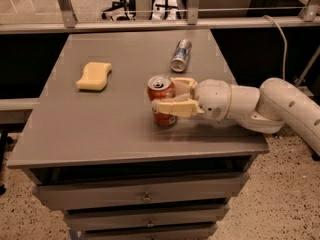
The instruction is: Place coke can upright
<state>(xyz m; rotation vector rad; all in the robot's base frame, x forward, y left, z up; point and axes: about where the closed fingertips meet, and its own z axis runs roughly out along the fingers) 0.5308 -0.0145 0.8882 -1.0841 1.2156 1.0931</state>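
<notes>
The coke can [161, 100], red-orange with a silver top, stands upright on the grey table [100, 129], right of its middle. My gripper [175, 95] reaches in from the right on a white arm. Its two cream fingers are loosely around the can's body: one finger [172, 107] lies across the near side, the other sits behind the far side. The can's base rests on the table top.
A slim silver-and-blue can [181, 55] lies on its side at the back right of the table. A yellow sponge [93, 76] lies at the left. The table's right edge is under my arm, and drawers sit below the front edge.
</notes>
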